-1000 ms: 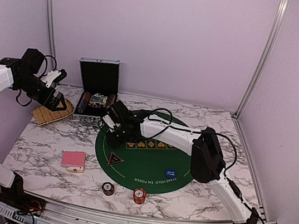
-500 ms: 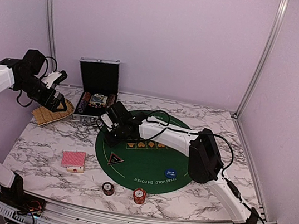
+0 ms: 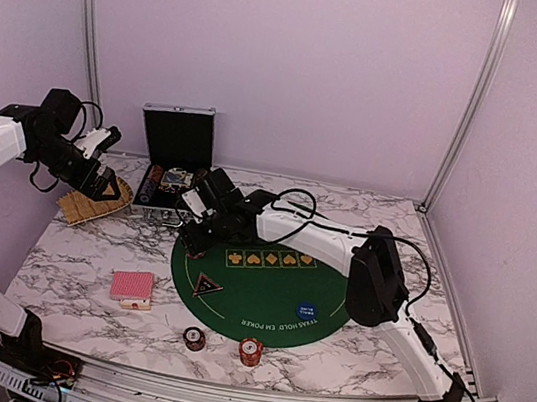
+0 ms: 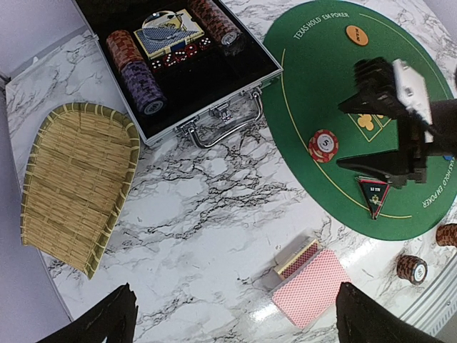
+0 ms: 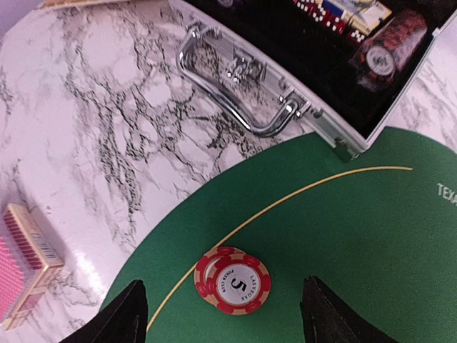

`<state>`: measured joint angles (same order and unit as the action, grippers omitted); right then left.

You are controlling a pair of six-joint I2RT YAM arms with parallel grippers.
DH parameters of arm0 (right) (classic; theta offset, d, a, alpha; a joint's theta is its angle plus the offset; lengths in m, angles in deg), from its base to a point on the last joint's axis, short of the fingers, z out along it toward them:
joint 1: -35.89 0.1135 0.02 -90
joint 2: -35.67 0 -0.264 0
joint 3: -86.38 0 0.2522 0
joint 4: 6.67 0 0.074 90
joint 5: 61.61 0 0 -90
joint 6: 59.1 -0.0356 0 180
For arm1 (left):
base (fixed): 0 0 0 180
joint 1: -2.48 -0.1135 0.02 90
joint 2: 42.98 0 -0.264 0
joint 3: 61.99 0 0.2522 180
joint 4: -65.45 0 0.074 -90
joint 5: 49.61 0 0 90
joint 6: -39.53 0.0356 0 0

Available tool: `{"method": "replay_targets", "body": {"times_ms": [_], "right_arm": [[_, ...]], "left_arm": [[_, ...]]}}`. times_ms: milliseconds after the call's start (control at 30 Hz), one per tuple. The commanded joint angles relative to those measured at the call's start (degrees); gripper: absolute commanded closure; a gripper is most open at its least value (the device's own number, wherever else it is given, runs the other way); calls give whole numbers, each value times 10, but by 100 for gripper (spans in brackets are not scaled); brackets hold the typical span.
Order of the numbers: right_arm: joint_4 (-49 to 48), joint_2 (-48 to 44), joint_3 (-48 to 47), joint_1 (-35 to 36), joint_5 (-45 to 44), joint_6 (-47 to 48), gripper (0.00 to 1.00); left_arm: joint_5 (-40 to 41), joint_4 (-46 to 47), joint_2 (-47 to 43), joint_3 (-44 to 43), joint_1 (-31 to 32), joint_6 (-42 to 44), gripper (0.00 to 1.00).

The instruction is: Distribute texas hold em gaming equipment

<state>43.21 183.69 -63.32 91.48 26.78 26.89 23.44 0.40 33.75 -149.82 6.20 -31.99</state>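
Observation:
A short stack of red-white poker chips (image 5: 232,280) lies on the green mat (image 5: 371,236) near its left edge; it also shows in the left wrist view (image 4: 323,145). My right gripper (image 5: 223,318) is open and empty, hovering just above it, between the mat and the case (image 3: 200,219). The red-backed card deck (image 3: 132,287) lies on the marble front left. The black triangular button (image 3: 206,285) and the blue button (image 3: 307,310) sit on the mat. The orange button (image 4: 356,34) sits at the mat's far side. My left gripper (image 3: 103,181) is open and empty, high over the woven tray.
The open silver case (image 3: 175,162) with chip rows and cards stands at the back, its handle toward the mat. A woven tray (image 3: 97,201) lies at the far left. A dark chip stack (image 3: 194,338) and a red chip stack (image 3: 250,350) stand near the front edge.
My right gripper has moved a little up. The left arm has not moved.

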Motion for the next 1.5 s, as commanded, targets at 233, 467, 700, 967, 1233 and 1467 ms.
{"method": "replay_targets", "body": {"times_ms": [233, 467, 700, 967, 1233, 1467], "right_arm": [[31, -339, 324, 36, -5, -20, 29], [82, -479, 525, 113, -19, -57, 11], [93, -491, 570, 147, -6, -76, 2], [94, -461, 586, 169, -19, -72, 7], [86, -461, 603, 177, 1, -62, 10], [82, -452, 610, 182, 9, -60, 18]], "left_arm": [[-1, -7, -16, -8, 2, -1, 1], [0, -8, -16, -14, 2, -3, 1], [-3, -14, -21, -22, 2, -7, 1], [-4, -23, -26, -28, 3, -8, 1], [3, -30, -27, -35, 5, -4, 1], [3, -32, -24, -39, 6, -5, 1]]}}
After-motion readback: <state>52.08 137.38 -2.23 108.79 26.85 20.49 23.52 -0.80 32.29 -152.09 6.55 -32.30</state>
